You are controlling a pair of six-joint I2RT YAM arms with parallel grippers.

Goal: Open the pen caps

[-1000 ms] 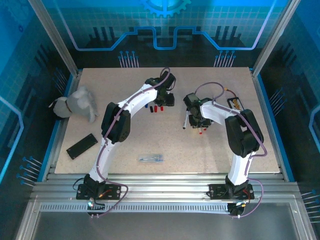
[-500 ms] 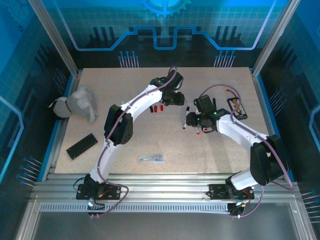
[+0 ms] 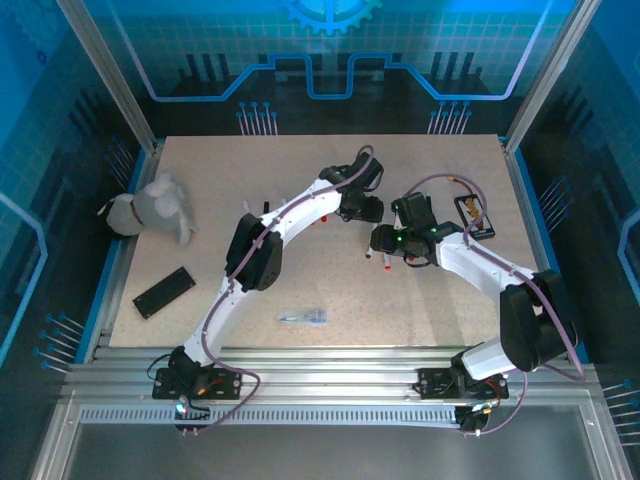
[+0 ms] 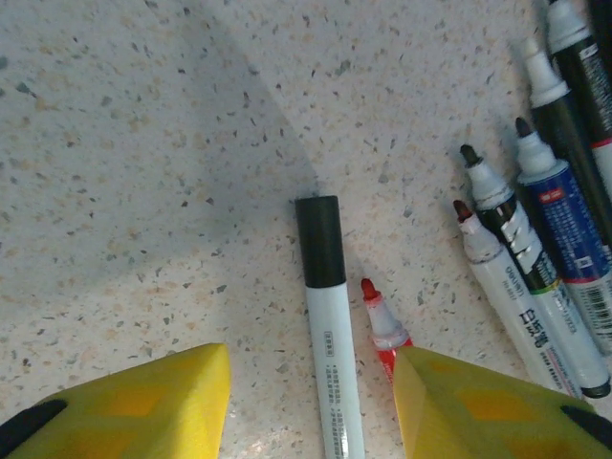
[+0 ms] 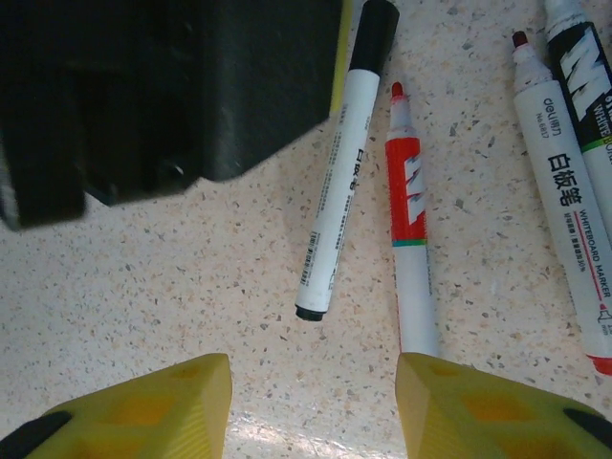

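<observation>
A pen with a white barrel [image 4: 335, 373] and its black cap [image 4: 320, 239] still on lies on the table between the yellow fingers of my open left gripper [image 4: 311, 402]. Beside it lies an uncapped red pen [image 4: 382, 320], and further right several more uncapped pens [image 4: 559, 220]. In the right wrist view the same capped pen [image 5: 335, 191] and red pen [image 5: 409, 210] lie ahead of my open right gripper [image 5: 314, 411], which holds nothing. From above, the left gripper [image 3: 362, 208] and right gripper [image 3: 385, 240] face each other over the pens [image 3: 392, 260].
The left gripper's black body [image 5: 163, 86] stands close in front of the right wrist camera. A grey cloth toy [image 3: 160, 205] sits at the table's left edge, a black flat bar [image 3: 165, 290] near front left, a clear wrapper [image 3: 302, 316] near the front, a small black-and-yellow object [image 3: 472, 215] at right.
My left arm has swung right, away from the loose caps, until its gripper hangs over the capped pen. The right arm stretched its elbow rightward a second ago and has since held almost still.
</observation>
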